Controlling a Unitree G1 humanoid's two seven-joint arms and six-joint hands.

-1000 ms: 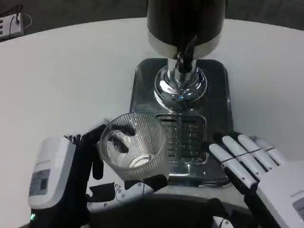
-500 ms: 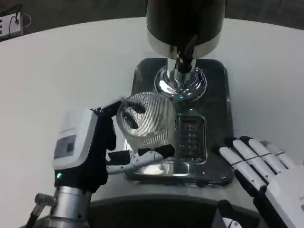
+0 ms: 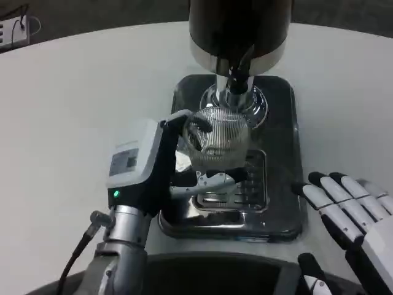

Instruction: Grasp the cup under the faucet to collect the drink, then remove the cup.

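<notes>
Right now my left robot hand (image 3: 161,165) has the ribbed glass cup (image 3: 217,138) clamped between its dark fingers (image 3: 198,127), which wrap the far side, and a lower finger (image 3: 212,180) that lies under the near wall. I hold the cup above the slotted drip grate (image 3: 241,184), and it sits just in front of the chrome column (image 3: 234,102), close below the black faucet spout (image 3: 240,75). I cannot tell whether the mouth is squarely under the spout or a little short of it. The cup looks empty, and no stream is running.

By my reading I am at the positioning step, with collecting not yet begun. The next move calls for a small nudge to centre the rim under the spout while I keep the cup upright, then something has to open the tap. My right robot hand (image 3: 347,209) waits with its fingers spread and holding nothing, low at the right beside the dark tray (image 3: 288,123) on the white desk (image 3: 80,92). It is the likely one to reach up to the dispenser body (image 3: 239,27) for that.
</notes>
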